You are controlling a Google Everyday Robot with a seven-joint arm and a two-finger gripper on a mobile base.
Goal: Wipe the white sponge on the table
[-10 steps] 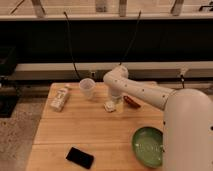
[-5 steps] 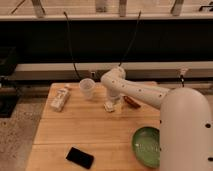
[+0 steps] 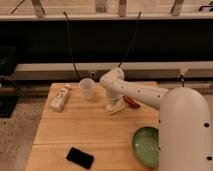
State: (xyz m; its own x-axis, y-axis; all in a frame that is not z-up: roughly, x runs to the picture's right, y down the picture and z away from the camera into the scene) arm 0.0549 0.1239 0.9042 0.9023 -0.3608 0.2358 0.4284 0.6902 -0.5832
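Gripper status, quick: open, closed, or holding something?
Gripper: down at the sponge on the table, right of the cup; whether it is open, closed or gripping cannot be told.

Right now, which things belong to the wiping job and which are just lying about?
Job: white sponge, table, end effector down at the sponge.
Lying about: bottle, cup, red item, green plate, black phone.
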